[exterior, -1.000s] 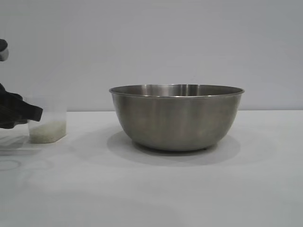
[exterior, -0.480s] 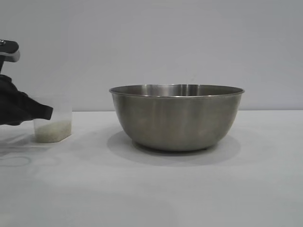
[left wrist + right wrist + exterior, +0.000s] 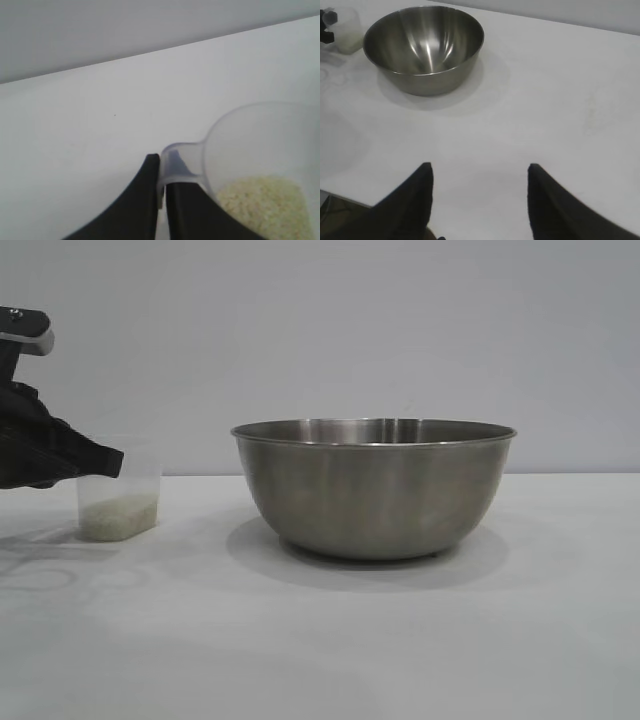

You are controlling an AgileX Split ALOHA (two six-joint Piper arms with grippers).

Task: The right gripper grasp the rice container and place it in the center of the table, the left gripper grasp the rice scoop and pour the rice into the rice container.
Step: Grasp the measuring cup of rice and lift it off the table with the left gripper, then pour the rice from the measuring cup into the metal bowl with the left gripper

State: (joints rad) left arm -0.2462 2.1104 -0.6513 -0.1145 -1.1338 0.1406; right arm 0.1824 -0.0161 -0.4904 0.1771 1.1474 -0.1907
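Since the earlier frame my left gripper (image 3: 105,462) has carried the one rice scoop (image 3: 120,490) toward three o'clock, pinching its handle. One patch of rice (image 3: 262,202) lies inside. One rice container (image 3: 374,487) sits mid-table (image 3: 320,640), empty. My right gripper (image 3: 480,172) hangs spread, holding nothing, at the container's five o'clock.

No readable text, labels, brands or numbers showed in any view.
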